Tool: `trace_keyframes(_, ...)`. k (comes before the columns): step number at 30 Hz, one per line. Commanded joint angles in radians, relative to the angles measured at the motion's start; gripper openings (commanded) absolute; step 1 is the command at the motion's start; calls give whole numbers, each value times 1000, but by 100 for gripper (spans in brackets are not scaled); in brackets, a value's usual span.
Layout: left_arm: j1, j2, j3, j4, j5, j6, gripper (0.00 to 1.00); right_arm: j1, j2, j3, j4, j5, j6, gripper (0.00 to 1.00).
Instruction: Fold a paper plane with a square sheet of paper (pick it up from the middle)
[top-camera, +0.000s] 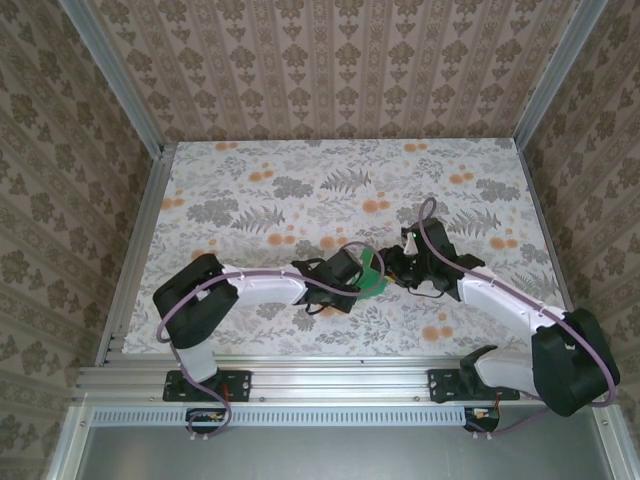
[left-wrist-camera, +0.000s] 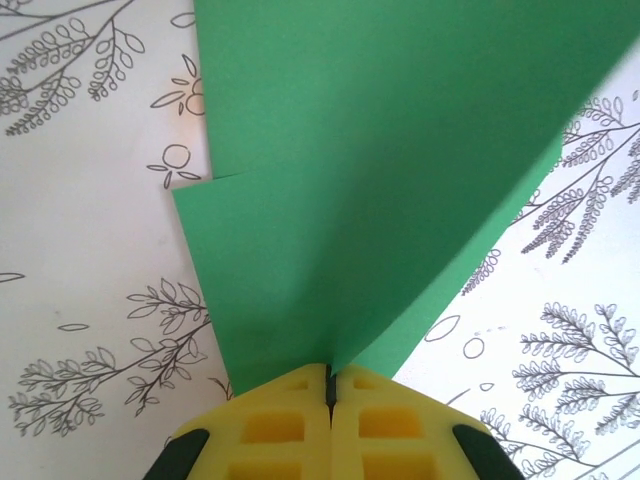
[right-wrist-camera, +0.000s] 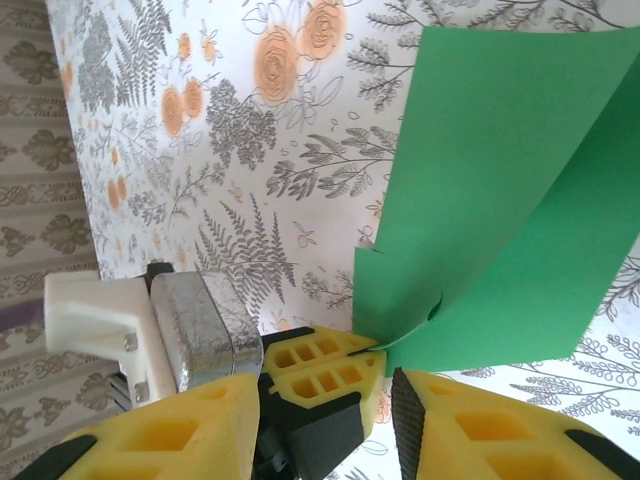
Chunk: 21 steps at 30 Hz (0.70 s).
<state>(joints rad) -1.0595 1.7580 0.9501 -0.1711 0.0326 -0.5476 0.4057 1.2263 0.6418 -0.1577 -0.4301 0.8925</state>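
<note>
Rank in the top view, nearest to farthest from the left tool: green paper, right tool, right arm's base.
1. green paper, clamped in the left tool.
2. right tool, just right of the paper.
3. right arm's base, near edge, right.

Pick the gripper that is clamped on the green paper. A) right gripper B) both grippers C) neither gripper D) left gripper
D: the left gripper has its yellow fingers shut tight on the green paper, while the right gripper stands open, with a gap between its fingers.

Green paper (left-wrist-camera: 400, 150), yellow left tool (left-wrist-camera: 330, 388), floral table (top-camera: 300, 190)
</note>
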Motion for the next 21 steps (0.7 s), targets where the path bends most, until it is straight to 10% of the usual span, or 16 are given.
trace_keyframes(1, 29, -27, -43, 84, 114, -39, 3, -3, 33, 17, 10, -73, -46, 37)
trace_keyframes(21, 151, -11, -92, 189, 343, -93, 4, 33, 309, 113, 90, -132, -69, 16)
